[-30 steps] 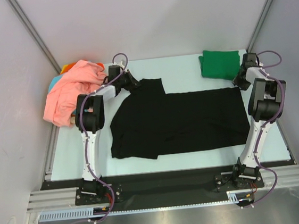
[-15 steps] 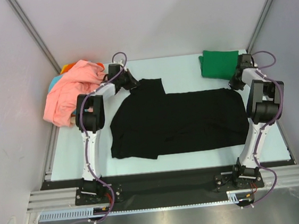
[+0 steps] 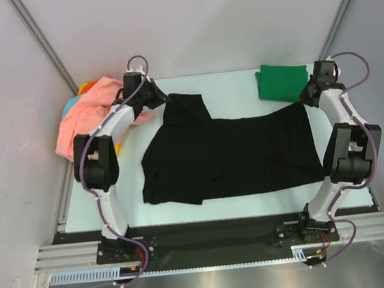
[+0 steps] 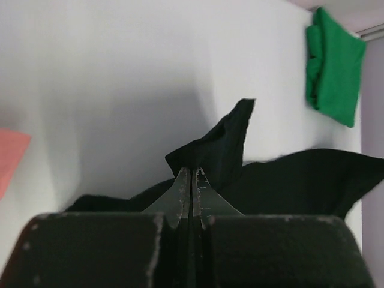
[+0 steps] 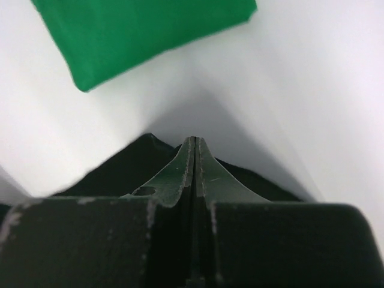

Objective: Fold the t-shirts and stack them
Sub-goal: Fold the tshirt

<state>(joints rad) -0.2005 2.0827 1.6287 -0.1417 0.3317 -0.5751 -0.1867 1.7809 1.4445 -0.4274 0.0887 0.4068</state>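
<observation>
A black t-shirt (image 3: 228, 157) lies spread across the middle of the table. My left gripper (image 3: 165, 103) is shut on its far left corner, which shows as a raised black peak in the left wrist view (image 4: 216, 147) above the closed fingertips (image 4: 191, 175). My right gripper (image 3: 305, 100) is shut on its far right corner; the right wrist view shows the jaws closed (image 5: 194, 144) with black cloth (image 5: 120, 168) under them. A folded green t-shirt (image 3: 283, 81) lies at the far right, just beyond the right gripper (image 5: 144, 30) (image 4: 333, 57).
A heap of loose shirts sits at the far left: salmon-pink (image 3: 85, 121) on top, orange (image 3: 88, 87) and teal (image 3: 70, 105) peeking out behind. Grey walls close in the left, right and back. A metal rail runs along the near edge (image 3: 216, 241).
Both arms have risen and swung outward, lifting the black shirt's far corners. The far right edge now peaks up toward the right gripper and the left sleeve is pulled up.
</observation>
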